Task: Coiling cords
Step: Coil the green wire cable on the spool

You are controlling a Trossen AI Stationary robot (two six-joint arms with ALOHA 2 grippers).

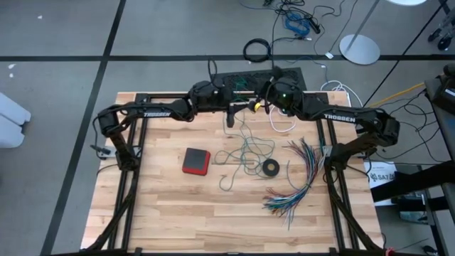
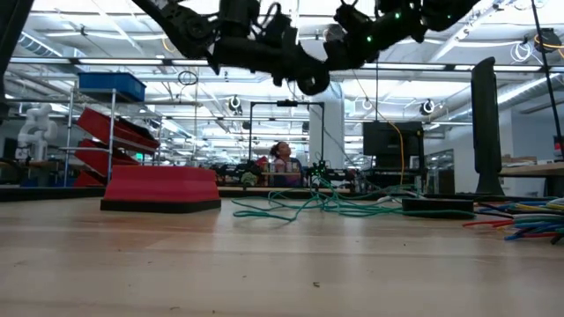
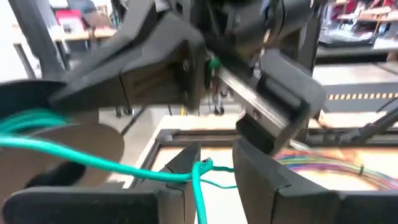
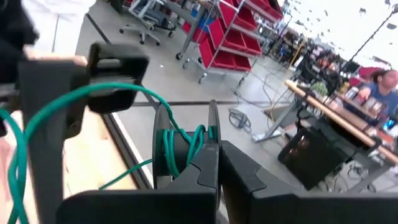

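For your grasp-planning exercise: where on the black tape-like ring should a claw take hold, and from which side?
The black tape-like ring lies flat on the table, hole upward. Probably best to come straight down from above, one finger in the hole and one outside, pinching the wall on its bare front side, away from the teal-green cord and multicoloured wires.

The table [image 1: 170, 213] is pale wooden planks. On it lies a red block [image 1: 196, 161] on a black base. Right of the block trails the tangled teal-green cord [image 1: 245, 158], then a small black ring [image 1: 270, 168], then a fanned bundle of multicoloured wires [image 1: 302, 178]. A white cord [image 1: 283, 126] loops behind the ring.
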